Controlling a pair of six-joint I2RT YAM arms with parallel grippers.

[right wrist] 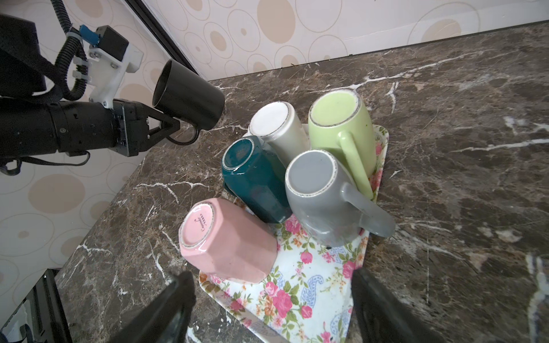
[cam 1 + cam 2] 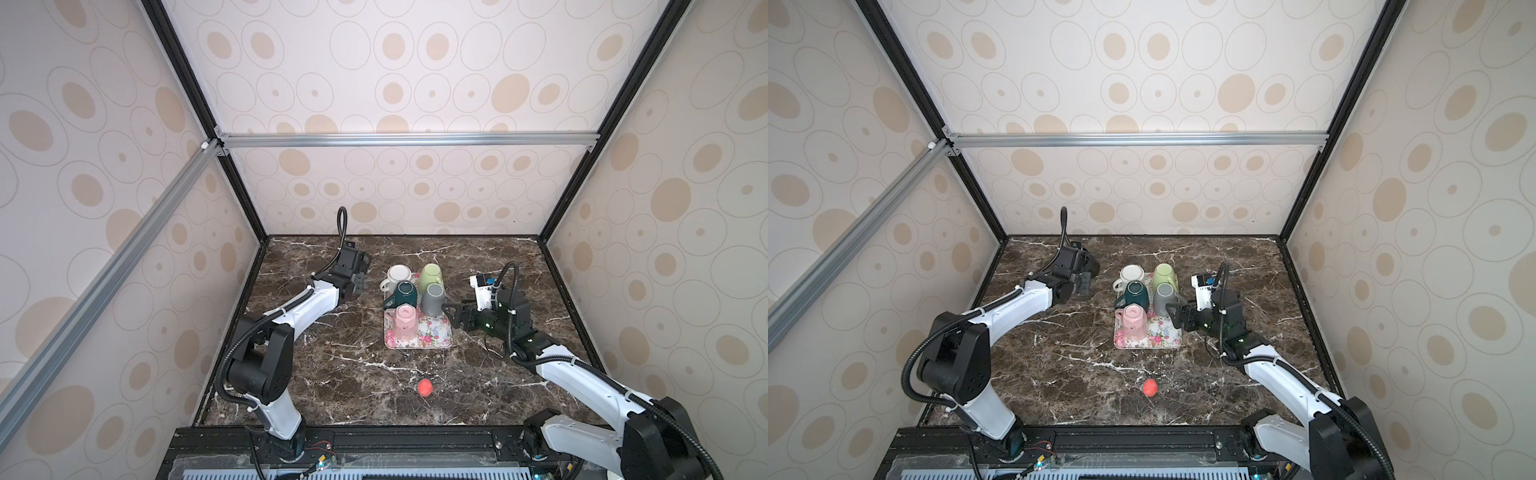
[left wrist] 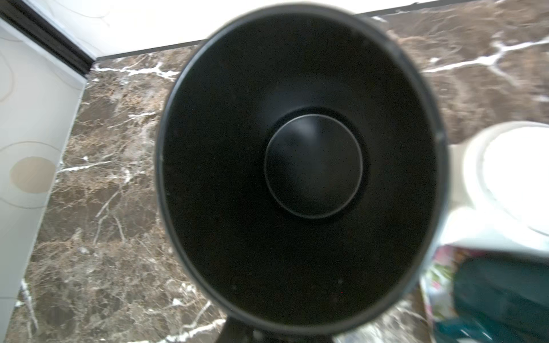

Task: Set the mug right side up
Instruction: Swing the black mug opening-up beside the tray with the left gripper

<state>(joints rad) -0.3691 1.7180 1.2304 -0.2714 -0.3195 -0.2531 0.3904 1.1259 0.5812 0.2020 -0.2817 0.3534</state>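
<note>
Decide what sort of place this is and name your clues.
Probably a robot test booth, not a kitchen: a left arm and right arm stand at the table edge, an aluminium frame holds wallpapered panels around it, and upturned mugs sit staged on a floral tray.

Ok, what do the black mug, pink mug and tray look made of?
Black mug: matte, dull even sheen, coated ceramic or metal, unclear. Pink mug: glazed ceramic, glossy facets, bare foot ring. Tray: likely melamine or plastic, smooth printed flowers, thin rim.
</note>
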